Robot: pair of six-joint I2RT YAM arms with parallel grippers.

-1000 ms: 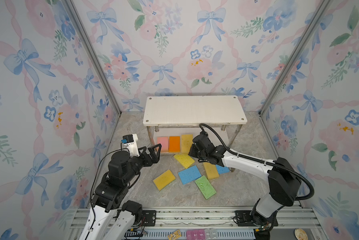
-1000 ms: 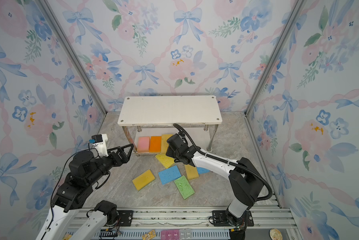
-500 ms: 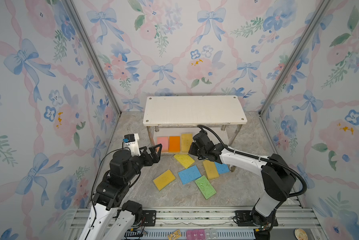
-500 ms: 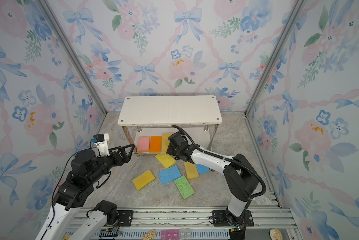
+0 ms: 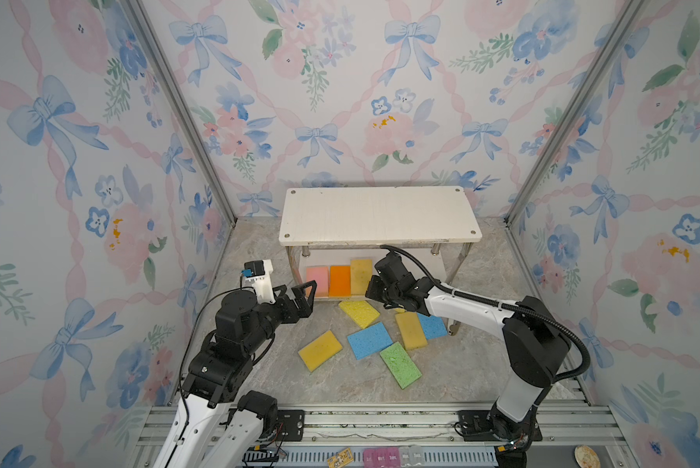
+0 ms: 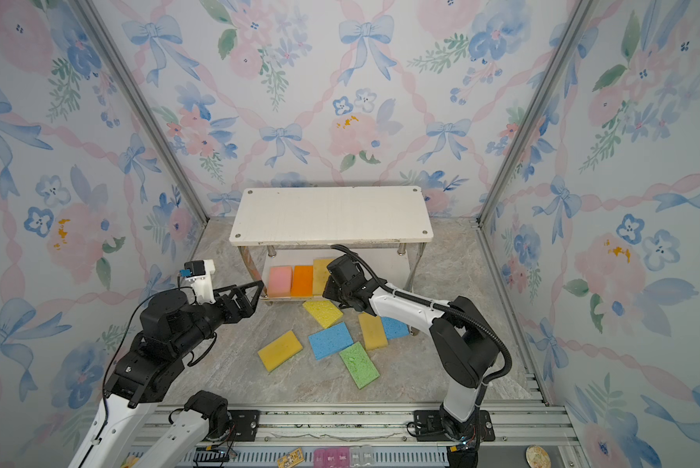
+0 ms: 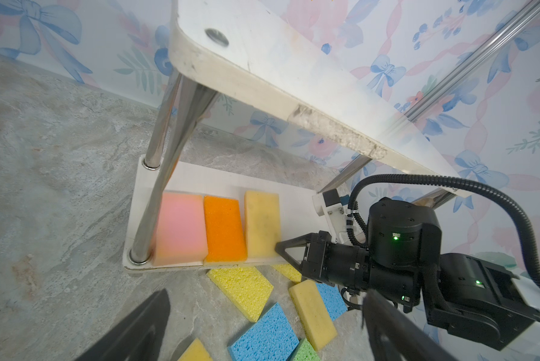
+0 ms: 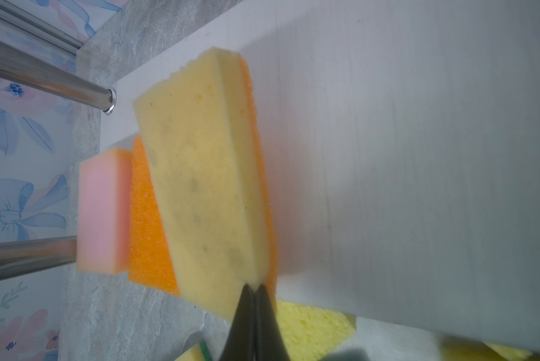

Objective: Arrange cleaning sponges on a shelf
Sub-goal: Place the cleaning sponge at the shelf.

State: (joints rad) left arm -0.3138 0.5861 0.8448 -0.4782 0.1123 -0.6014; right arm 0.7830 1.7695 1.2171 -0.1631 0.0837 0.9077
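The shelf (image 5: 380, 214) (image 6: 332, 214) stands at the back with its top board bare. On its lower board (image 7: 293, 200) lie a pink sponge (image 5: 316, 279), an orange sponge (image 5: 339, 279) and a pale yellow sponge (image 5: 360, 274) side by side. My right gripper (image 8: 253, 289) (image 5: 370, 289) is shut on the near corner of the pale yellow sponge (image 8: 200, 175), which leans over the orange sponge (image 8: 143, 225). My left gripper (image 5: 299, 288) (image 7: 265, 297) hangs open and empty left of the shelf's front. Several sponges lie on the floor in front: bright yellow (image 5: 359, 313), blue (image 5: 369, 339), mustard (image 5: 320, 349), green (image 5: 400, 364).
A pale yellow sponge (image 5: 410, 330) partly covers another blue one (image 5: 432, 325) by the shelf's right front leg (image 5: 457, 263). Metal legs (image 7: 168, 175) stand at the shelf's left end. Papered walls close in the sides and back; a metal rail (image 5: 360, 421) runs along the front.
My right gripper has shifted a little left towards the shelf with the pale yellow sponge. The left arm has barely moved and stays open.
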